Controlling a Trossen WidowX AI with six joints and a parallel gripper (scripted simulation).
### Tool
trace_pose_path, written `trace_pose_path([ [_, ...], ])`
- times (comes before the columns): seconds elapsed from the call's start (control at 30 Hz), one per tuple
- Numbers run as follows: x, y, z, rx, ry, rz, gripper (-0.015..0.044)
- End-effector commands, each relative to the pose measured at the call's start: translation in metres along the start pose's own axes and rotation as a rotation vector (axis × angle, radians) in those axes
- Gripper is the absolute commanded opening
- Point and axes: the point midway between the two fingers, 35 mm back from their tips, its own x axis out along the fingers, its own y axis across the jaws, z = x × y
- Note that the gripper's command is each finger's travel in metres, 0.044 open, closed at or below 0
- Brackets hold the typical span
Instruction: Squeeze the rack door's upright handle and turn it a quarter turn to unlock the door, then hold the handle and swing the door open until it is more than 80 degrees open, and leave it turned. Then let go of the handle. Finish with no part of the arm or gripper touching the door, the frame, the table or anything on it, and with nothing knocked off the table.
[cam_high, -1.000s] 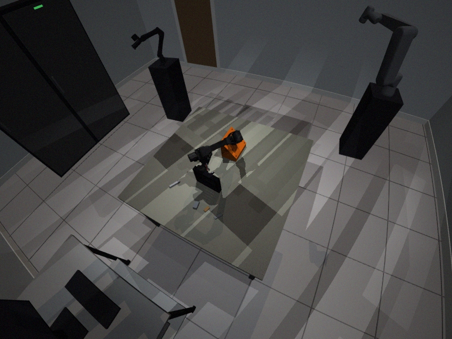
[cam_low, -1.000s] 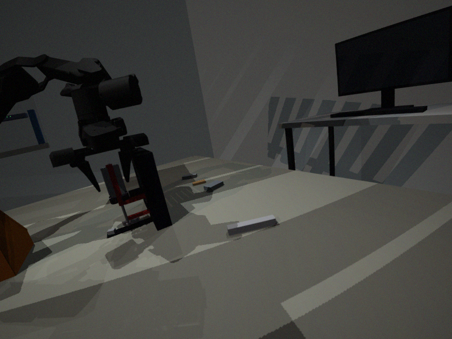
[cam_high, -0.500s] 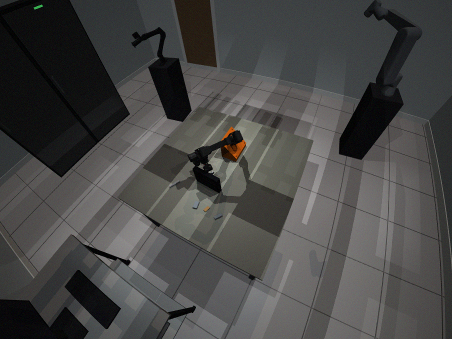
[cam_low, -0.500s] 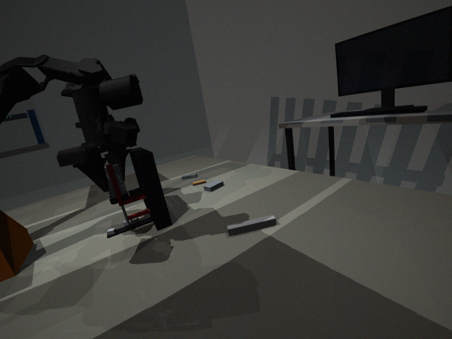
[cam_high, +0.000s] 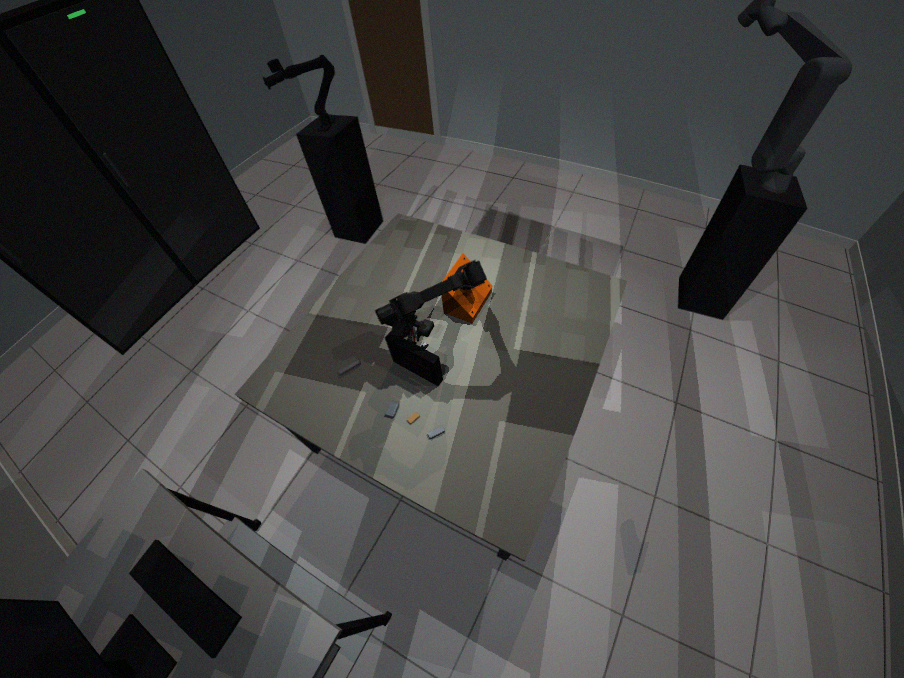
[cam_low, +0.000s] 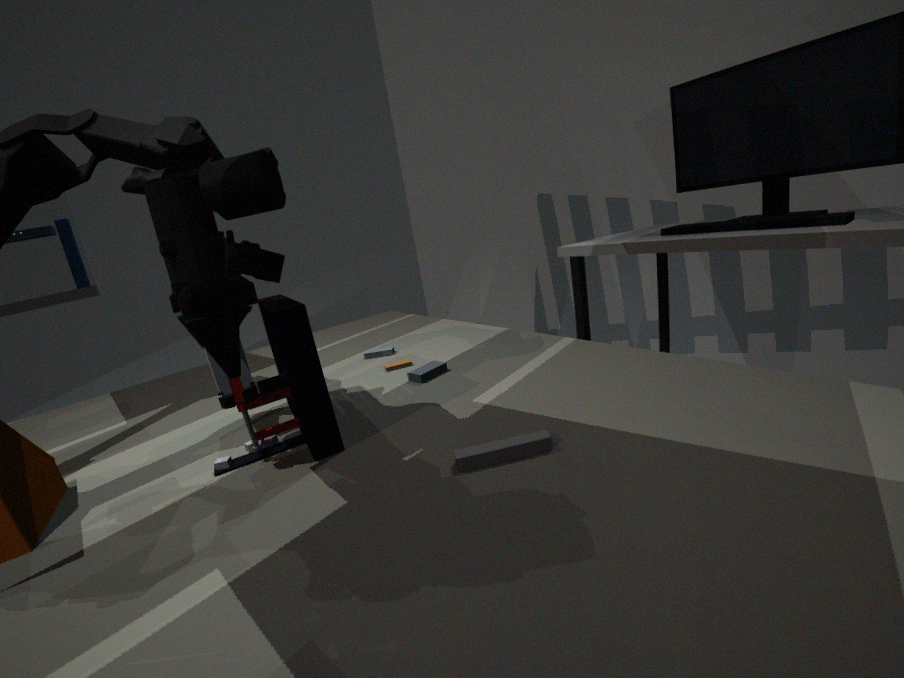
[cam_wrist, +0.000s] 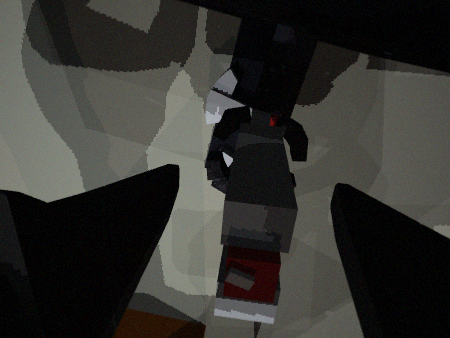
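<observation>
My gripper (cam_low: 232, 376) (cam_wrist: 254, 185) points down over the small rack and is open. The grey handle (cam_wrist: 260, 172) (cam_low: 220, 378), with a red part at its near end, stands between the spread fingers; the wrist view shows gaps on both sides. In the exterior view a finger partly hides it. The rack's black upright panel (cam_high: 413, 362) (cam_low: 303, 379) stands beside the handle, close to the gripper. Red bars (cam_low: 268, 397) join the panel's side above a low black base piece (cam_low: 251, 457). Which part is door and which is frame, and the door's angle, I cannot tell.
The table (cam_high: 558, 321) also bears a grey bar (cam_high: 349, 367) (cam_low: 503, 451), a blue-grey block (cam_high: 392, 409) (cam_low: 427, 371), a small orange block (cam_high: 413, 418) (cam_low: 398, 364) and a light block (cam_high: 435, 432) (cam_low: 378, 353). An orange angular body (cam_high: 458, 307) (cam_low: 29, 488) stands by the arm's base.
</observation>
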Motion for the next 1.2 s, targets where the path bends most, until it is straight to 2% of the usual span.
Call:
trace_pose_path([
  [0.0,0.0,-0.0001,0.0008,-0.203,-0.005,0.002,0.029],
  [0.9,0.0,0.0001,0.0008,-1.532,-0.005,-0.001,0.029],
  [1.17,0.0,0.0001,0.0008,-1.565,-0.005,-0.001,0.029],
])
